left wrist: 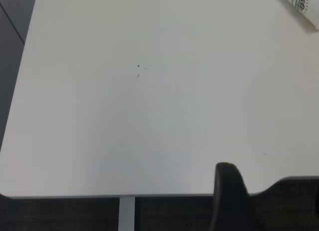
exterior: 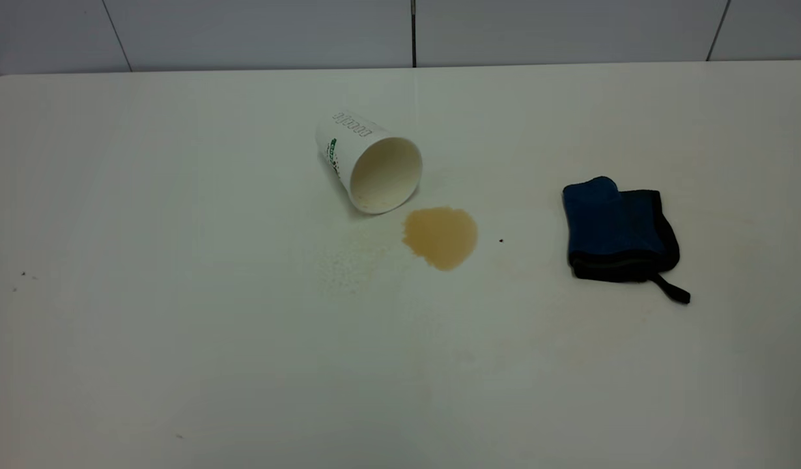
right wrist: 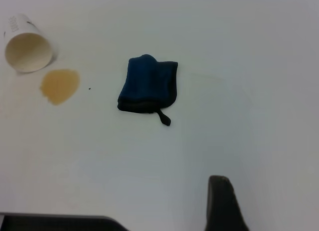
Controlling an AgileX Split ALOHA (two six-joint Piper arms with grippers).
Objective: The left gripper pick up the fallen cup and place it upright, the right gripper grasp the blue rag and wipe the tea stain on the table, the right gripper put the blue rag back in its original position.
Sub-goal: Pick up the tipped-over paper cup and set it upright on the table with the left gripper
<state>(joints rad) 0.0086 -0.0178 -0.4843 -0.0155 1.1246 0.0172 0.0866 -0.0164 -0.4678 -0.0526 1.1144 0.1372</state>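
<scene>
The fallen cup (exterior: 368, 163) lies on its side at the table's middle, with its cream mouth towards the front right. The tea stain (exterior: 440, 236) is a light brown blotch just in front of the mouth. The blue rag (exterior: 618, 231) lies folded to the right, its black loop strap pointing to the front right. Neither arm shows in the exterior view. The left gripper (left wrist: 227, 193) hangs by the table edge, far from the cup (left wrist: 301, 4). The right gripper (right wrist: 222, 201) is well short of the rag (right wrist: 148, 86), the stain (right wrist: 60, 85) and the cup (right wrist: 27, 49).
The white table (exterior: 179, 326) runs back to a grey tiled wall (exterior: 257, 32). A few tiny dark specks (exterior: 23, 275) lie at the left, and one speck (exterior: 501, 240) lies just right of the stain. The table's edge (left wrist: 99, 195) shows in the left wrist view.
</scene>
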